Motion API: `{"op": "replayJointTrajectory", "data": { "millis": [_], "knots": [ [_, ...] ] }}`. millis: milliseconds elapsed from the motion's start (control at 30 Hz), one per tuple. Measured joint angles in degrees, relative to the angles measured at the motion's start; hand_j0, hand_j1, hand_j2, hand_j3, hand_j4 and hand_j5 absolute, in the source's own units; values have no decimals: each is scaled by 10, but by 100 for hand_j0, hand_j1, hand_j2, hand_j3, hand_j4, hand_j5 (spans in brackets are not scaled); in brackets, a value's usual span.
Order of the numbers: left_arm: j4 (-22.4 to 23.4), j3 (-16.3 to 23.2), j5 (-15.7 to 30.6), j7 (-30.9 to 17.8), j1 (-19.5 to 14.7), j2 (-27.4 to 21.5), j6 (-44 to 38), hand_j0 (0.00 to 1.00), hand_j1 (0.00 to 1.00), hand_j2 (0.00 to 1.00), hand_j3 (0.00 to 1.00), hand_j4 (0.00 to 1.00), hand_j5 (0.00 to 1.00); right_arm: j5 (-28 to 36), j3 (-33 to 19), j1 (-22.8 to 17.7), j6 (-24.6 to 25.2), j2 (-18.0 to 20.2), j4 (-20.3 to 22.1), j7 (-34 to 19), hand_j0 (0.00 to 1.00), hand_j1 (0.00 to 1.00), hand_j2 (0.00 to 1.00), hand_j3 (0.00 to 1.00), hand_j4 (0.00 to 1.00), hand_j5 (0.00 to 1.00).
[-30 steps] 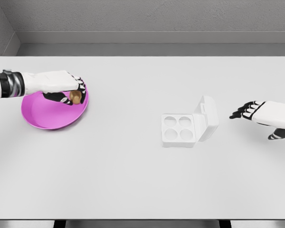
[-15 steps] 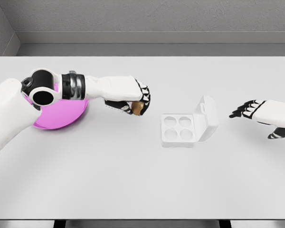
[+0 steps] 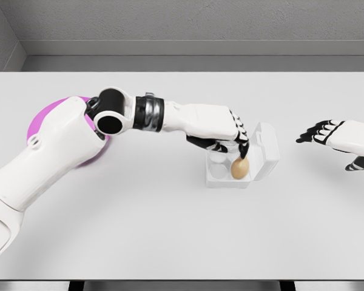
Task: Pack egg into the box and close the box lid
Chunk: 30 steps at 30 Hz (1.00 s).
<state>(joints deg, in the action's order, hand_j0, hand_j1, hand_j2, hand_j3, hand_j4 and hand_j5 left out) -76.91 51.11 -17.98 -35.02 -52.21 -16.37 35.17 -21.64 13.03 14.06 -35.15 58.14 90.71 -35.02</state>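
Now left hand (image 3: 221, 130) pinched the egg (image 3: 240, 168) over the egg box (image 3: 227, 180) front-right cup; right hand (image 3: 346, 137) spread beside box. Next: release, close lid (image 3: 264, 148).

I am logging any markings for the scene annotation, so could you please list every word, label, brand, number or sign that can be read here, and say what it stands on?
None: no readable text shows in the head view.
White four-cup plastic egg box: plain, its open lid unmarked.
Tan egg: no stamp.
Pink round bowl: no label.
White tabletop: unmarked.
Left hand and right hand: black and white patterning only, no lettering.
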Motion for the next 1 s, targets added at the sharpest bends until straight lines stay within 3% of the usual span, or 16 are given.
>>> {"op": "replayJointTrajectory", "data": {
  "millis": [133, 267, 433, 700, 1000],
  "knots": [
    [0, -14, 40, 0, -3, -36, 0, 100, 100, 100, 100, 100, 100, 0, 0, 0, 0, 0, 10, 0, 100, 100, 100, 100, 100, 100],
    [-4, -18, 120, 0, -5, -121, 0, 100, 100, 100, 100, 100, 100, 0, 5, -3, 0, -3, 29, 0, 100, 100, 100, 100, 100, 100],
    [-5, -32, 152, 0, -1, -181, 0, 100, 100, 100, 100, 100, 100, -2, 10, -4, 0, -6, 35, 0, 100, 100, 100, 100, 100, 100],
    [-7, -41, 161, 0, 0, -203, 0, 100, 100, 100, 100, 100, 100, -8, 26, -1, 0, -8, 40, 0, 100, 100, 100, 100, 100, 100],
    [-5, -41, 162, 0, 0, -204, 0, 100, 100, 100, 100, 100, 100, -6, 38, 0, 0, -13, 89, 0, 100, 100, 100, 100, 100, 100]
  ]
}}
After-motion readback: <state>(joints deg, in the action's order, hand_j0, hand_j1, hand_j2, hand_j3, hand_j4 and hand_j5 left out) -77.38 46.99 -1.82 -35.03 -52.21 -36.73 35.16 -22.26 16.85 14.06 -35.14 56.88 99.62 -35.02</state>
